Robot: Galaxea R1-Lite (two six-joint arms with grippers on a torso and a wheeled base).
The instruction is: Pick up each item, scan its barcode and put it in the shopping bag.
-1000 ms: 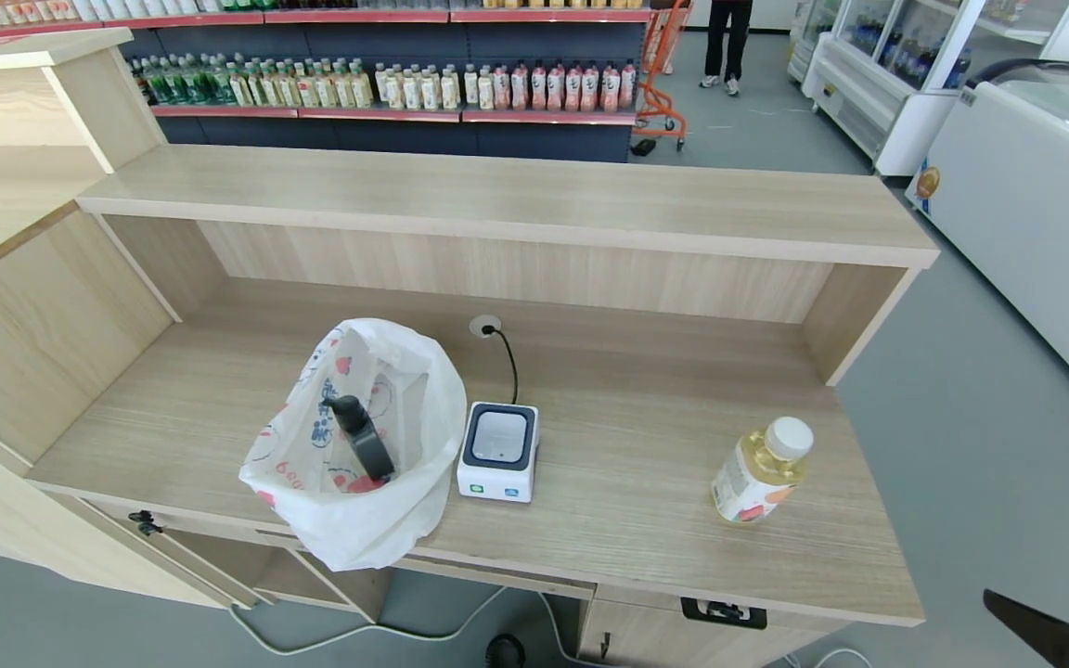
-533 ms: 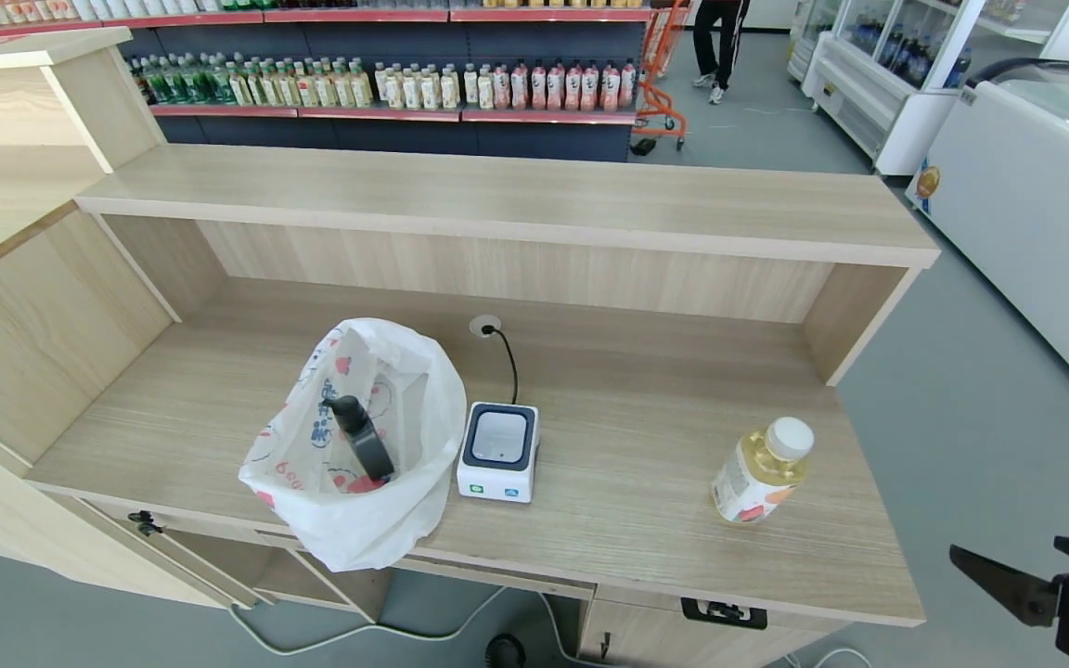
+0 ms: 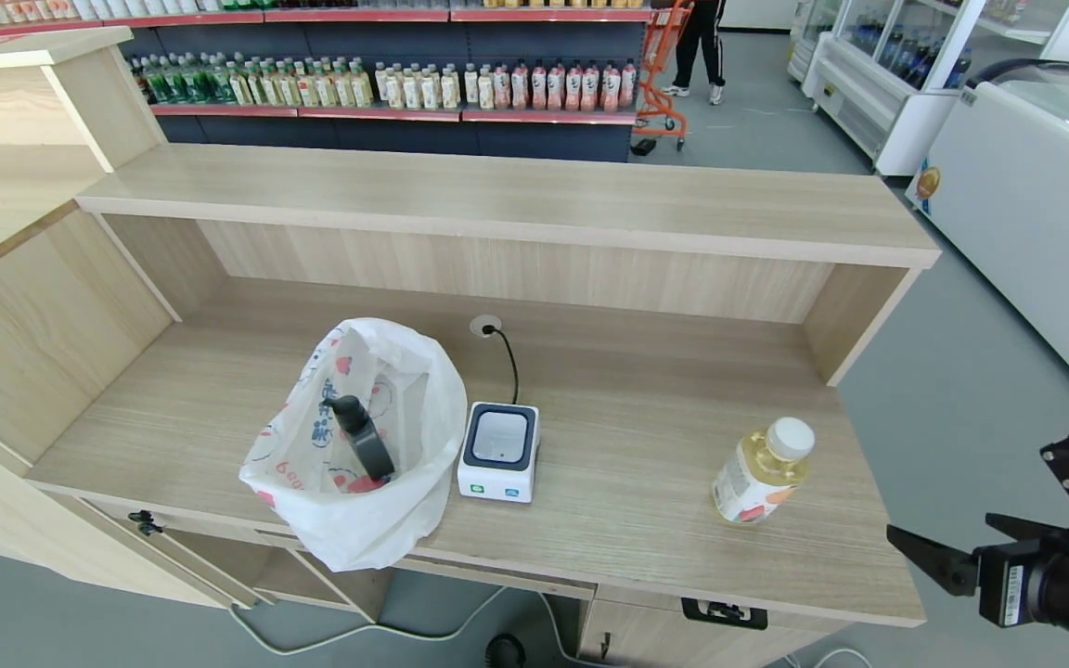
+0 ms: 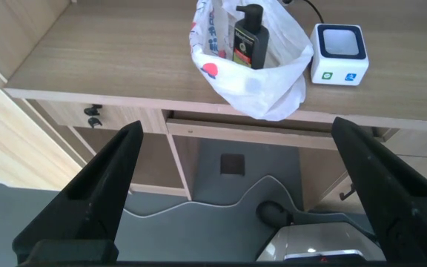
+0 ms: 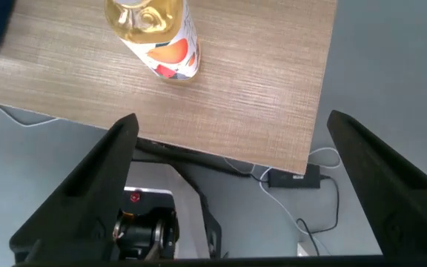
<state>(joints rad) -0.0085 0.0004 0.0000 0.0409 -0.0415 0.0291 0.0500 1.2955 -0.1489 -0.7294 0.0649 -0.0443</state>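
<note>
the right arm (image 3: 1040, 580) is farther into the head view than a second ago: then only black tips showed at the lower right corner, now the wrist housing shows too and the tips reach closer to the right front corner of the surface (image 3: 627, 408), though off its edge and over the floor. the right jaws are spread wide with nothing between them, and the drink bottle (image 5: 158, 33) stands ahead of the gap. the bottle, the shopping bag (image 3: 349, 529), the scanner (image 3: 498, 452) and its black cable (image 3: 508, 362) lie as they did in the earlier frames

the drink bottle is clear plastic filled with pale yellow liquid, with a white screw cap and a white label carrying an orange and red picture. it stands upright near the right end of the surface, well apart from the scanner

the shopping bag is white with red and blue print. it sits at the front left of the surface just beside the scanner, its mouth open and its belly bulging over the front edge. a dark pump bottle (image 3: 366, 441) leans inside it

the left jaws are spread wide and empty, held low in front of the surface, below its front edge and before the bag
</note>
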